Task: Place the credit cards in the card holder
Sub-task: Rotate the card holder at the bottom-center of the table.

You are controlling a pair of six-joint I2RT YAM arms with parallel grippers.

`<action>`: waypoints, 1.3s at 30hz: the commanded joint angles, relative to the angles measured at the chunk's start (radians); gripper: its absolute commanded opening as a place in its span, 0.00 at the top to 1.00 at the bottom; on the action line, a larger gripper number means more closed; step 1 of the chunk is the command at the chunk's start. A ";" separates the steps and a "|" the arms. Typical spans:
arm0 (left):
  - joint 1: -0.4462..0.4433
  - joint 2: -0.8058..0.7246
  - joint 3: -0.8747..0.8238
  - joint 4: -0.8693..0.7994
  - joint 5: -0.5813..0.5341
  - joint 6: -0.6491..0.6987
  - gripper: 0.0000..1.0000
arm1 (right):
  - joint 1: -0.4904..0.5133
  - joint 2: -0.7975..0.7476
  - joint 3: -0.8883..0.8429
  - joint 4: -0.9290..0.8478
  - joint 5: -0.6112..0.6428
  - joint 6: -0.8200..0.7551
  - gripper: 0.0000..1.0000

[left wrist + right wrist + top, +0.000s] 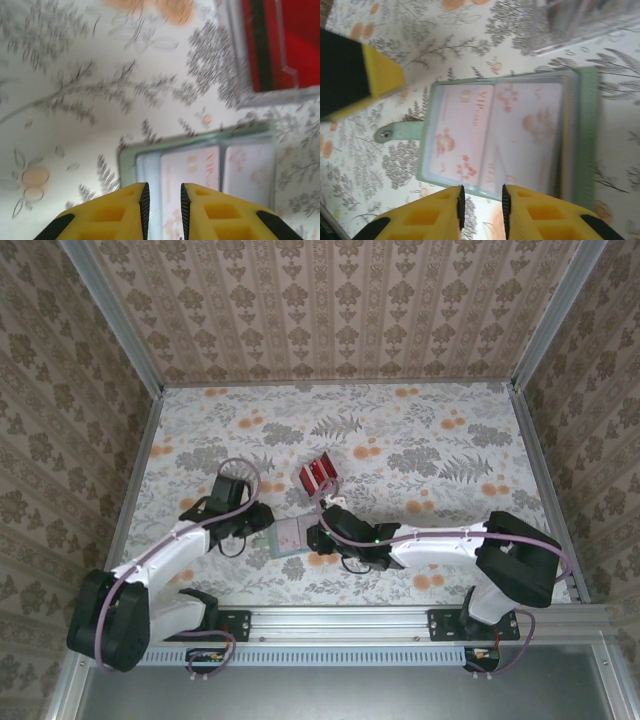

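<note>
A: Where does the card holder (290, 535) lie?

B: Flat on the floral tablecloth (450, 440), near the front edge, between the two grippers. It is open, inside up.

A: How does it look?

B: It has a sage-green border with rounded corners, and a short green snap tab (395, 132) sticks out from one side. Its clear pockets already hold pale cards; one card (462, 132) reads "VIP" in red and carries small red-orange flowers.

A: And the credit cards (320, 477)?

B: They are glossy red and fanned, just beyond the holder, toward the back wall. The left wrist view shows them standing in a clear plastic case (280, 95), apart from the holder.

A: What of the left gripper (163, 187)?

B: It is at the holder's edge, its yellow fingers drawn close with only a narrow slit between them. Whether they pinch that edge cannot be told.

A: And the right gripper (481, 189)?

B: It is at the opposite edge, with the same narrow slit and patterned cloth showing through it. Whether it grips cannot be told either. One yellow-and-black finger of the left gripper shows near the tab, not touching it.
</note>
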 commanded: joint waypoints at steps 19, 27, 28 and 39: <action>0.006 0.249 0.007 -0.003 0.076 0.097 0.98 | -0.124 0.194 0.017 0.046 -0.143 -0.008 0.79; -0.003 -0.013 -0.146 -0.065 0.040 -0.035 0.97 | -0.127 0.334 0.186 0.019 -0.219 -0.070 0.79; -0.005 -0.035 -0.151 -0.080 0.035 -0.041 0.97 | -0.125 0.351 0.205 0.012 -0.222 -0.074 0.80; -0.047 -0.230 -0.277 -0.121 0.049 -0.163 0.96 | -0.120 0.468 0.430 -0.102 -0.286 -0.148 0.80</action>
